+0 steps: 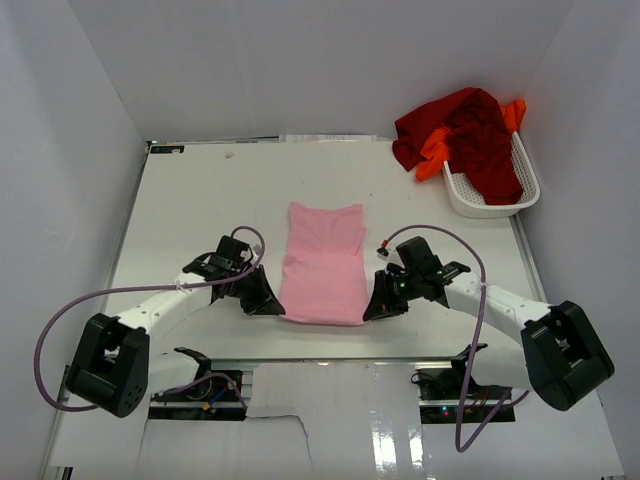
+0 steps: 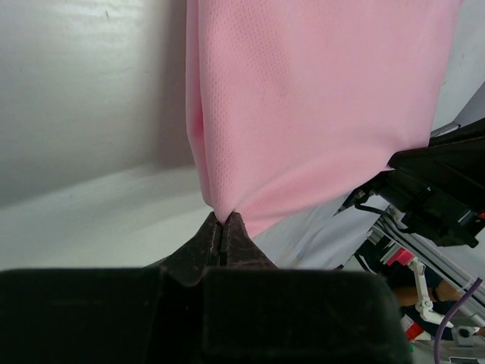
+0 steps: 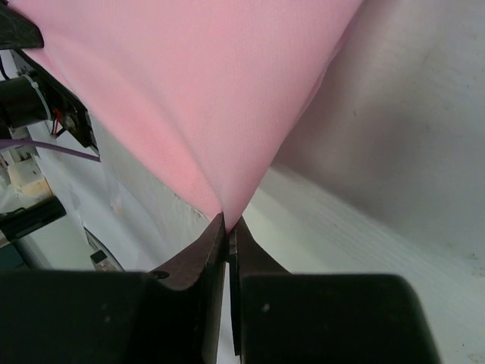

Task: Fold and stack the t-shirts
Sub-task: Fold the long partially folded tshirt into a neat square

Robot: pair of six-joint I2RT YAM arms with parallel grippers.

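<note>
The pink shirt (image 1: 322, 262) lies on the table (image 1: 190, 200) as a narrow folded rectangle, with the left gripper (image 1: 268, 300) at its near left corner and the right gripper (image 1: 378, 305) at its near right corner. Each gripper's jaws are pressed together, pinching a bit of pink cloth at its corner. Well beyond the pink shirt's far right corner, the red shirt (image 1: 480, 140) and orange shirt (image 1: 432, 155) lie crumpled together over the basket (image 1: 480, 205).
</note>
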